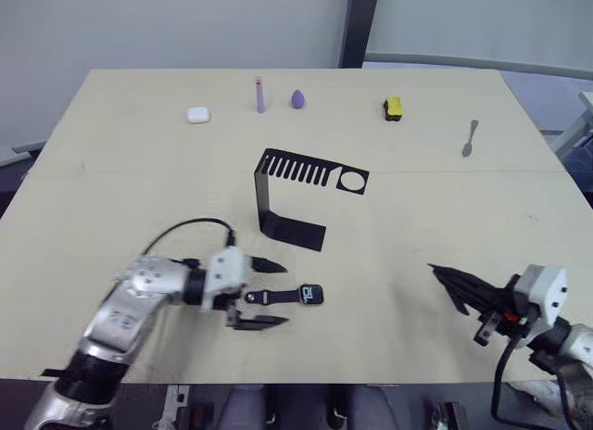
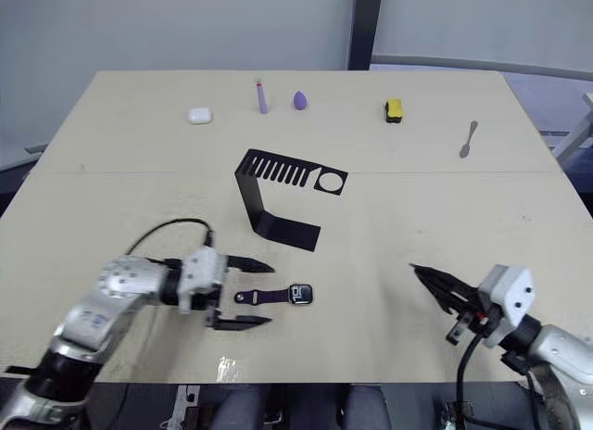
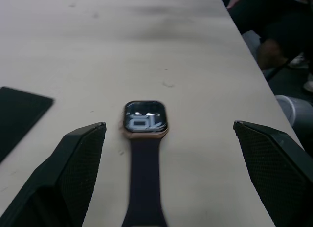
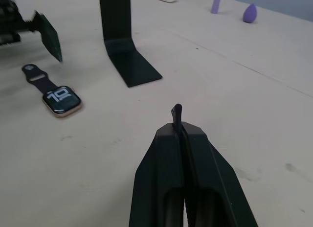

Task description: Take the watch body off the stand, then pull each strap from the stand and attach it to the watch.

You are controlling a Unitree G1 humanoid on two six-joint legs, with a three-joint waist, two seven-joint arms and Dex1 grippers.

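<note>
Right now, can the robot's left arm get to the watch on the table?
Probably yes. The left gripper is open, its fingers on either side of the strap joined to the watch body, nothing held yet.

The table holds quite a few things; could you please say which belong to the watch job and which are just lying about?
Job:
watch body
strap, already attached
stand
second strap, in right gripper

Lying about:
white case
purple stick
purple egg
yellow block
spoon

strap [image 3: 144,188] cut off at left wrist view's edge, small far-edge items indistinct
</note>
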